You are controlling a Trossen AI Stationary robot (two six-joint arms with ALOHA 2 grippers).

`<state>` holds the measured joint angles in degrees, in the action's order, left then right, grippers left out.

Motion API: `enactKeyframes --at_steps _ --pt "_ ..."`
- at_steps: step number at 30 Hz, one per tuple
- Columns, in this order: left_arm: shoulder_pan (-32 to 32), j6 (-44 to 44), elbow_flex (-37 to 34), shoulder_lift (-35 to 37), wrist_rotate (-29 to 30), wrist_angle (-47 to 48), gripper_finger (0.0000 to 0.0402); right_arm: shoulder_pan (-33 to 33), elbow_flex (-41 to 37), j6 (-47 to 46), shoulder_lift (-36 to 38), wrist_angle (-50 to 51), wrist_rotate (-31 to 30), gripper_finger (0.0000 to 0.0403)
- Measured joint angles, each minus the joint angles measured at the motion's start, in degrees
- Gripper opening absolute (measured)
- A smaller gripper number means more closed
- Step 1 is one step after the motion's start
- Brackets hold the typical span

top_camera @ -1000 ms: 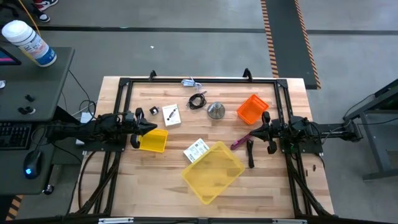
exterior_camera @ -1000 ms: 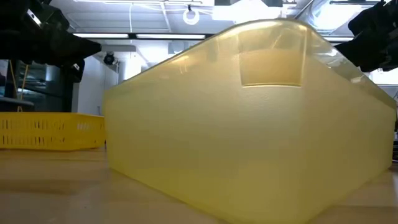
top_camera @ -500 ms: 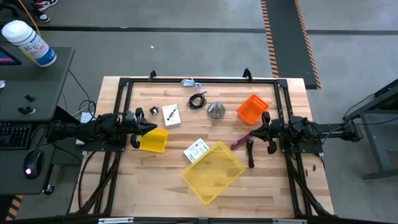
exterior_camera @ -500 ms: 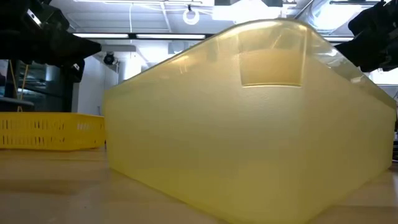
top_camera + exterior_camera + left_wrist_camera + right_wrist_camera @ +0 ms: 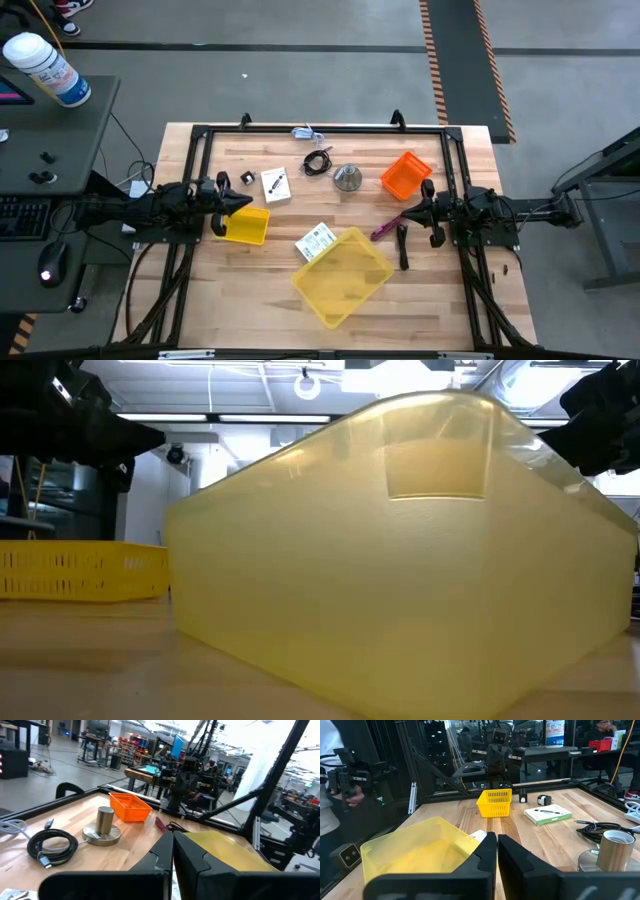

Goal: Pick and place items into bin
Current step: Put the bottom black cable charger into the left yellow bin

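In the high view a black plug adapter, a white card with a black mark [image 5: 275, 185], a coiled black cable [image 5: 318, 162], a white printed label card [image 5: 316, 241] and a purple stick [image 5: 385, 226] lie flat on the wooden table. The label card rests against the big yellow translucent bin [image 5: 342, 275]. My left gripper [image 5: 248, 204] hovers shut at the table's left, just above the small yellow basket [image 5: 247, 227]. My right gripper [image 5: 415, 212] hovers shut at the table's right, beside the purple stick. The wrist views show both pairs of fingers closed, left [image 5: 172, 851] and right [image 5: 497, 847].
A silver metal cylinder on a flat round base stands mid-table beside an orange basket [image 5: 405, 175]. A pale cable [image 5: 305, 133] lies at the far edge, and a long black object [image 5: 403, 247] right of the bin. A black frame [image 5: 320, 128] borders the table. The bin [image 5: 400, 550] fills the low view.
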<state>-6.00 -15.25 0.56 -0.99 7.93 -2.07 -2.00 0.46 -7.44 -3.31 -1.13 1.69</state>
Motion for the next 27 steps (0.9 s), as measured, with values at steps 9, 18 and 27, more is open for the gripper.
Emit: enactKeyframes --at_steps 9,18,27 --pt "0.0 0.0 0.0 0.0 0.2 -0.1 0.0001 0.0 0.0 0.0 0.0 0.0 0.0 0.0007" --pt "0.0 -14.6 0.0 0.0 0.4 -1.7 0.0001 0.0 0.0 0.0 0.0 0.0 0.0 0.0008" --pt "0.0 -27.2 0.0 0.0 0.9 -1.7 0.0001 0.0 0.0 -7.0 0.0 -1.1 2.6 0.0007"
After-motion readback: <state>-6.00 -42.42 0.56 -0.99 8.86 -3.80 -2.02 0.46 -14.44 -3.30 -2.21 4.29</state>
